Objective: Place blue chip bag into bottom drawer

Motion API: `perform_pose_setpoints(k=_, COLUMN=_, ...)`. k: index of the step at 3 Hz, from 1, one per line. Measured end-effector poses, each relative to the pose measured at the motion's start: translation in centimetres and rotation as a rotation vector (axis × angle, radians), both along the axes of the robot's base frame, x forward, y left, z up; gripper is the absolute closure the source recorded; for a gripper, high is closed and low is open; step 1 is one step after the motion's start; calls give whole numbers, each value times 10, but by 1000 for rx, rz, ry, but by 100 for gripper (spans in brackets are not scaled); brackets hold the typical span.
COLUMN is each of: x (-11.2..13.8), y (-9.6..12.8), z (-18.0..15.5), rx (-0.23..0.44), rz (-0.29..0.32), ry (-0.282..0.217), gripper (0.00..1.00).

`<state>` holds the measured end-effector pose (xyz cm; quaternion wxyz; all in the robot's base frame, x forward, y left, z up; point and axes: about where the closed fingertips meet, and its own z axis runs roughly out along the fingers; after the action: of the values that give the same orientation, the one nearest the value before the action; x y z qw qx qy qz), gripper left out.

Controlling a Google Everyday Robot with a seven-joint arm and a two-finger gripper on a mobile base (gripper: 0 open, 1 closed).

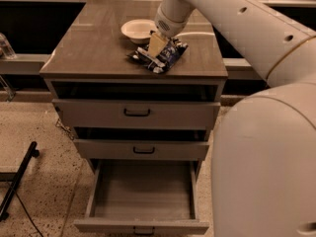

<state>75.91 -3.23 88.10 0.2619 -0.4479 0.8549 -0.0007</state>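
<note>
The blue chip bag [164, 57] lies crumpled on the cabinet top, right of centre, just in front of a bowl. My gripper [157, 45] comes down from the upper right and rests on the bag's rear part, its tan tip against the foil. The bag still lies on the wood surface. The bottom drawer [143, 191] is pulled out wide below, with its bare grey floor showing and its small dark handle at the front edge.
A white bowl [139, 29] stands just behind the bag. The two upper drawers [137, 113] are slightly ajar with black handles. My arm's bulky body [266, 147] fills the right side. A black stand leg [19, 179] lies on the speckled floor at the left.
</note>
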Motion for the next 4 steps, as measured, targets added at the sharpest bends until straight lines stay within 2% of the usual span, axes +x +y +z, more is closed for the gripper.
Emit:
perform_pose_setpoints(k=1, x=-1, y=-5, z=-1, rx=-6, rz=-22, ry=4, gripper=64)
perform_pose_setpoints(k=2, x=-9, y=-12, z=16, rx=58, rz=-34, ry=-29, gripper=84)
perform_pose_setpoints(k=3, x=-26, y=-12, z=43, rx=111, rz=-5, ry=-77, gripper=97)
perform_pose_setpoints(k=4, x=-50, y=-2, z=56, rx=136, rz=36, ry=-102, gripper=100)
